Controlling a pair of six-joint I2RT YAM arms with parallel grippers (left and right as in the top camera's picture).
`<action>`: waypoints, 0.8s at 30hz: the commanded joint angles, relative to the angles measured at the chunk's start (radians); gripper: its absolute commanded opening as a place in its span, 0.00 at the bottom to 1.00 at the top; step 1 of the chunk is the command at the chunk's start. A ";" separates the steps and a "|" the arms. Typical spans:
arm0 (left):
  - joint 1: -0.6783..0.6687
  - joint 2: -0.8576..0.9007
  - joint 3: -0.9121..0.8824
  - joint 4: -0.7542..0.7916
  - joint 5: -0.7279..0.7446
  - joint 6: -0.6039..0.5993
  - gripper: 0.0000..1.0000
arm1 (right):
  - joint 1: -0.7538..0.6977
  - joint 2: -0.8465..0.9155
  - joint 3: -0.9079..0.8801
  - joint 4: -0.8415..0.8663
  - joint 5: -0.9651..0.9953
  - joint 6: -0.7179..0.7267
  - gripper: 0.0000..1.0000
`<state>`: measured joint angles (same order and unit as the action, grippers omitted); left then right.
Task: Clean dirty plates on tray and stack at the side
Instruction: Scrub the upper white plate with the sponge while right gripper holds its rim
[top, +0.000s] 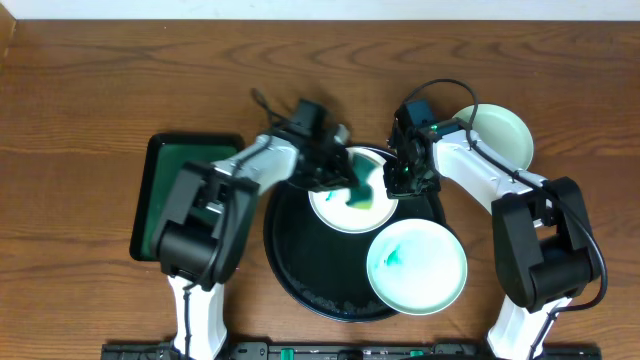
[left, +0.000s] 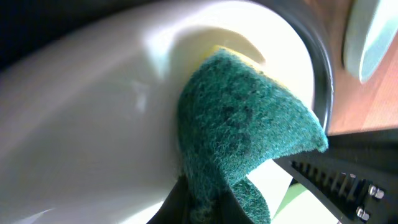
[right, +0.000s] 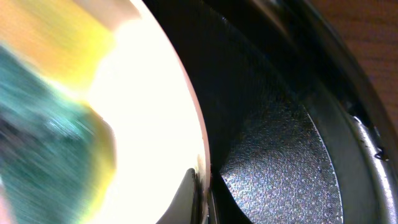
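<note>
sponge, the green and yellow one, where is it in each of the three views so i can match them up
Overhead: the sponge sits just right of the picture's middle, on the plate at the far side of the tray.
Left wrist: centre of the frame, green face toward the camera, pressed on that plate.
Right wrist: blurred at the left edge, green with yellow above.
Shared landmark: the white plate's rim against the black tray.

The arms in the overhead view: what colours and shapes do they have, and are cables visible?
The left arm and the right arm both have white rounded links between bulky black joint housings. The wrist parts are black. A thin black cable loops at the right wrist.
</note>
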<state>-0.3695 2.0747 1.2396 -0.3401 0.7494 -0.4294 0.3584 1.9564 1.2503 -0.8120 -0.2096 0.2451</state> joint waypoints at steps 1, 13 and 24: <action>0.109 0.050 -0.015 -0.038 -0.273 0.020 0.07 | 0.036 0.025 -0.039 -0.026 -0.008 -0.022 0.01; 0.085 0.050 0.027 -0.352 -0.624 0.109 0.07 | 0.036 0.025 -0.039 -0.026 -0.003 -0.022 0.01; -0.015 0.050 0.081 -0.512 -0.983 0.145 0.07 | 0.036 0.025 -0.039 -0.017 -0.002 -0.022 0.01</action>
<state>-0.4049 2.0354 1.3819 -0.8089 0.2604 -0.3084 0.3985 1.9572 1.2427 -0.7986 -0.2974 0.2443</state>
